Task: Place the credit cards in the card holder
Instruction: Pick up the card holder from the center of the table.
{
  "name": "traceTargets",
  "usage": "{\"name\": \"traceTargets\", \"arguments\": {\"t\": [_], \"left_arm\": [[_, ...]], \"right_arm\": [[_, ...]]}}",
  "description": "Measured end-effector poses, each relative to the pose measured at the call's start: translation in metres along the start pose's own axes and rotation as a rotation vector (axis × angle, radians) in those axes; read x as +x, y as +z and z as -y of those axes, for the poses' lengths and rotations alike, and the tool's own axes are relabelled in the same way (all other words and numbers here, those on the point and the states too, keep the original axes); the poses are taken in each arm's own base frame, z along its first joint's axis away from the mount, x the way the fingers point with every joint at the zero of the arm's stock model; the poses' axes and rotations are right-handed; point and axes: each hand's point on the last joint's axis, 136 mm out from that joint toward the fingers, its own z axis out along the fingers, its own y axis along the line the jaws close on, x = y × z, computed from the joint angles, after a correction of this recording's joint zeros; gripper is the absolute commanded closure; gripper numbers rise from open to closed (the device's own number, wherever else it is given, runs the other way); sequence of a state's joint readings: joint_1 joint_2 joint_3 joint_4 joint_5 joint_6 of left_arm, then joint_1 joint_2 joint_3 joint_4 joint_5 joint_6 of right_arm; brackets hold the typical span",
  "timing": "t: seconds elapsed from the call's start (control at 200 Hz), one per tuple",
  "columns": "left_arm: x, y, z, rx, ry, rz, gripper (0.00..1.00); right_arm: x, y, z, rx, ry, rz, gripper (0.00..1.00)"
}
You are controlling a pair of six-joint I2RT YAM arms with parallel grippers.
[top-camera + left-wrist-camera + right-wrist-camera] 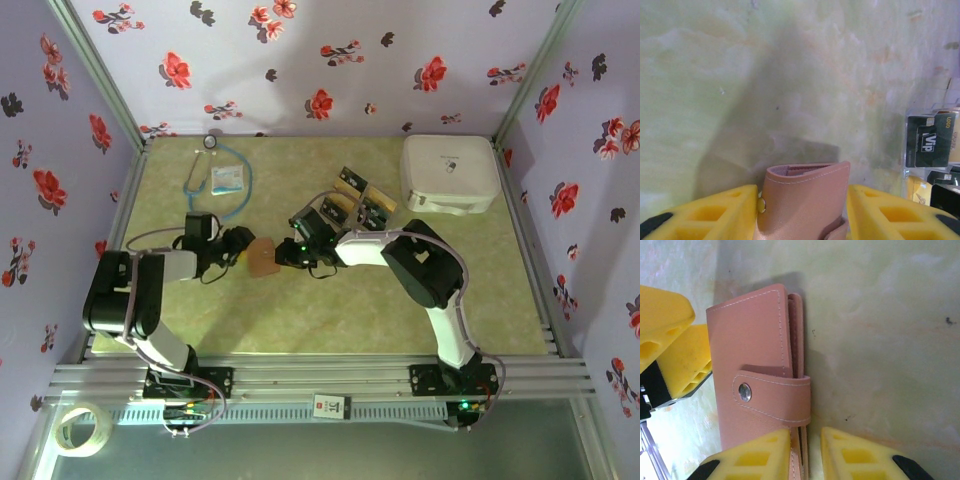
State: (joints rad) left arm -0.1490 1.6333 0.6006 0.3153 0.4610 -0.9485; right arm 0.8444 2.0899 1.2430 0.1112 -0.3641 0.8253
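The card holder [262, 257], a pink-brown leather wallet snapped closed by its strap, lies on the table between my two grippers. My left gripper [240, 248] is half open around it across its width; in the left wrist view both yellow fingers flank the card holder [807, 210] at the left gripper [803, 190]. My right gripper [806, 432] straddles the free edge of the card holder [747, 350] below the strap, open narrowly, with a gap at its right finger. The credit cards [352, 203] lie behind the right gripper [288, 253]; a black credit card [930, 140] shows at the right.
A big white case [450, 172] stands at the back right. A stethoscope [205, 185] and a white-blue packet [228, 178] lie at the back left. A tape roll [82, 428] sits off the table at the near left. Flowered walls enclose the table.
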Motion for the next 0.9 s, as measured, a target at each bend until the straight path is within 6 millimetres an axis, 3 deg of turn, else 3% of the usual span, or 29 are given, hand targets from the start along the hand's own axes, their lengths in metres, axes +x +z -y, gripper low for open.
{"name": "traceTargets", "arguments": {"t": [0.16,0.38,0.9], "left_arm": [[0.000,0.005,0.005,0.036,0.013,0.009,0.57],[0.002,0.013,0.019,0.100,0.053,0.016,0.52],[0.014,0.021,0.017,0.132,0.061,0.004,0.81]], "right_arm": [[0.000,0.001,0.000,-0.003,0.010,0.000,0.77],[-0.001,0.001,-0.001,-0.009,0.019,0.001,0.78],[-0.001,0.001,-0.002,-0.015,0.020,0.001,0.75]]}}
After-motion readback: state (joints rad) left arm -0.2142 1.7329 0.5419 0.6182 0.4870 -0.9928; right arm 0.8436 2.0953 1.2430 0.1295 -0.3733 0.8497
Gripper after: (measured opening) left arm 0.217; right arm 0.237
